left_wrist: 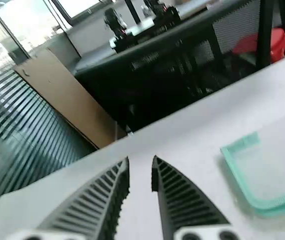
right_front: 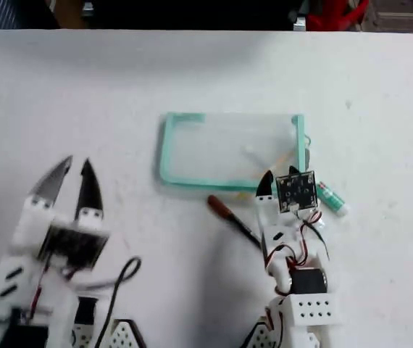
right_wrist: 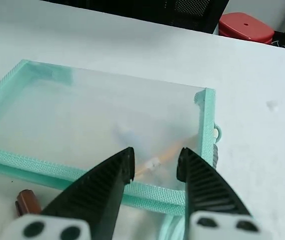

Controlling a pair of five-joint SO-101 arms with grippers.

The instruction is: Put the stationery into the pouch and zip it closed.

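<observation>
Spotted the clear plastic pouch with mint-green zip edging [right_front: 206,145] lying flat mid-table, yellow pencil [right_wrist: 163,154] inside.
Found right gripper [right_wrist: 155,155] at its near corner, claw narrowly parted, empty; brown-tipped black pen [right_front: 228,215] and green-white tube [right_front: 332,199] just outside; left gripper [right_front: 76,165] well apart, narrow, empty.

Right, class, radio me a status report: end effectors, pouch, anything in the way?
Left end effector open, empty, apart from pouch. Right end effector open over pouch's near edge. Pen and green-white stick outside pouch, flanking that end effector.
</observation>
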